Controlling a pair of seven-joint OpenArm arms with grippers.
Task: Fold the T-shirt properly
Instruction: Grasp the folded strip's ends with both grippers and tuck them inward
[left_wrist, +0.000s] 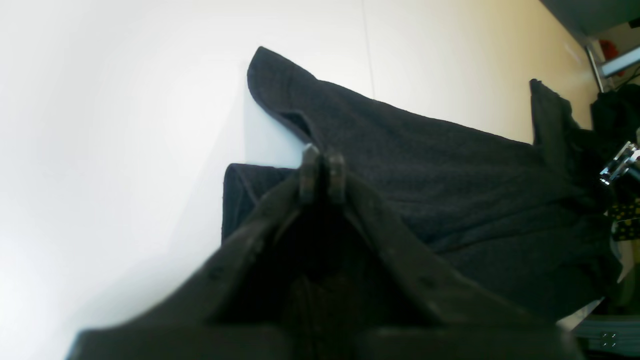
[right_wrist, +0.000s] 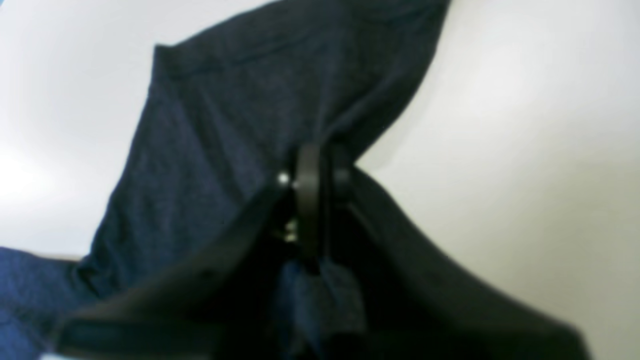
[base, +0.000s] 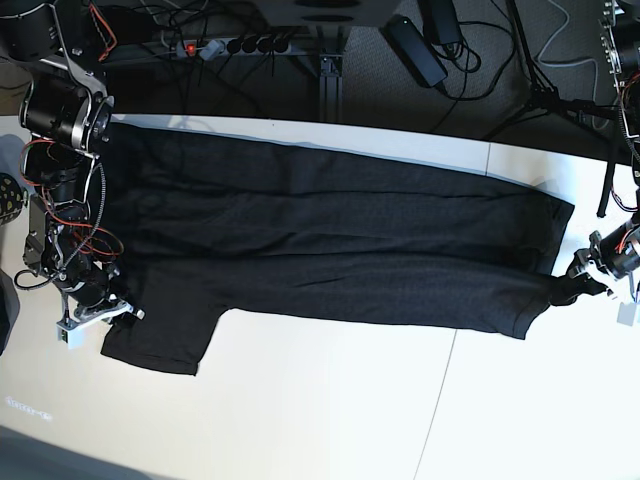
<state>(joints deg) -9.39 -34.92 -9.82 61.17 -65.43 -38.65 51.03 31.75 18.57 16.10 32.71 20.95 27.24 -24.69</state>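
Cables and a power strip (base: 215, 45) on the floor at 12 o'clock, beyond the white table (base: 330, 410). T-shirt (base: 320, 240) spread wide across the table, folded lengthwise. Left gripper (left_wrist: 322, 167) pinched on the hem corner at 3 o'clock; right gripper (right_wrist: 320, 172) clamped on fabric at 9 o'clock.

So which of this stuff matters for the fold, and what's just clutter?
In play:
- shirt, spread across the table
- left gripper, jaws shut on the shirt
- right gripper, jaws shut on the shirt

Lying about:
- power strip and cables, on the floor beyond the table
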